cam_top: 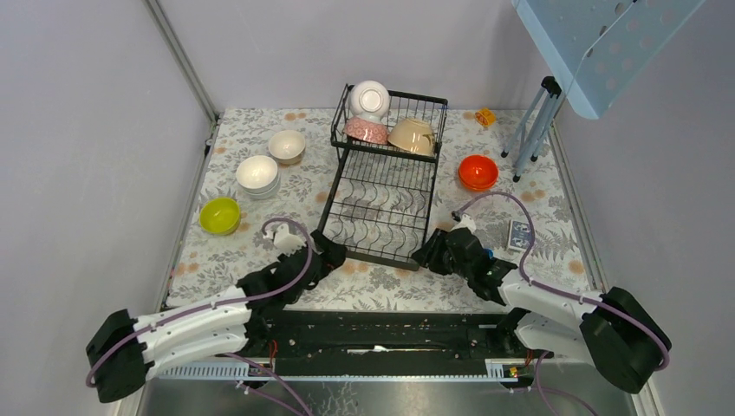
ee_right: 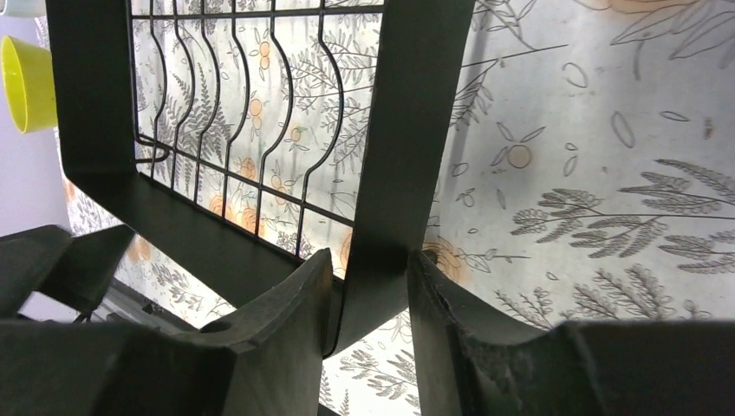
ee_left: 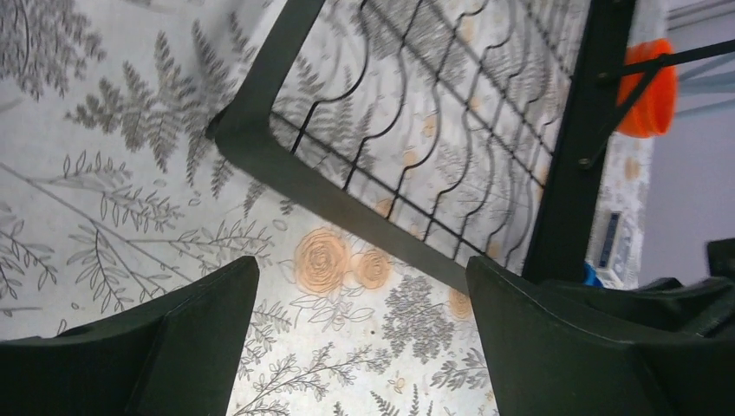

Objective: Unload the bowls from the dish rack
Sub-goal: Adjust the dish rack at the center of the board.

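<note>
Now the right gripper (ee_right: 368,277) opens around the dish rack's corner at five o'clock, the left gripper (ee_left: 360,277) gaping empty at seven.

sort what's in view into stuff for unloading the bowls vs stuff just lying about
For the job: dish rack; in it the white bowl, pink-patterned bowl, beige bowl; out on the table the cream bowl, white stack, yellow-green bowl, orange-red bowl.
Just lying about: small orange object, small card, light blue stand.
</note>
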Available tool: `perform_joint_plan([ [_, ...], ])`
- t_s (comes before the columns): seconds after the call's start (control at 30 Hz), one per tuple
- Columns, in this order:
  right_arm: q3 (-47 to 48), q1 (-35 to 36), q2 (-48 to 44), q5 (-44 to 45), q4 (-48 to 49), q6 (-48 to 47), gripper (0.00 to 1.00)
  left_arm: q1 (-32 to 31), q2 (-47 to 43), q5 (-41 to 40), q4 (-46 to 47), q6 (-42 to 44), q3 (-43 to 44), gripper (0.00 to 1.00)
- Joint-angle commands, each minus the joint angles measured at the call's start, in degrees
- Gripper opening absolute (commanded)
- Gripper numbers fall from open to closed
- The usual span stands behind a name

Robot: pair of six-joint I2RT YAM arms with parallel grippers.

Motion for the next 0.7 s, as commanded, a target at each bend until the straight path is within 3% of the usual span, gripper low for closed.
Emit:
perform_joint_plan([
  [0.0, 2.13, 2.60, 2.39, -0.87, 1.50, 0.41, 0.50, -0.35, 6.08, 2.98, 1.16, -13.30, -0.02, 0.93],
  [0.13, 2.91, 2.56, -1.13, 1.81, -4.14, -0.97, 0.72, -1.39, 11.40, 2.73, -2.38, -20.74, 2.93, 0.92],
  [0.23, 3.40, 2.58, -5.94, 4.15, -9.55, -2.65, 0.82, -2.38, 14.38, 0.65, -6.50, -24.24, 6.40, 0.92],
  [0.43, 4.15, 2.60, -16.96, 7.83, -20.33, -5.57, 0.86, -3.35, 16.93, -1.76, -10.31, -28.01, 10.78, 0.93],
  [0.67, 1.56, 2.56, -24.09, 8.96, -23.32, -5.97, 0.86, -4.76, 21.58, -3.75, -10.10, -31.27, 14.51, 0.94],
])
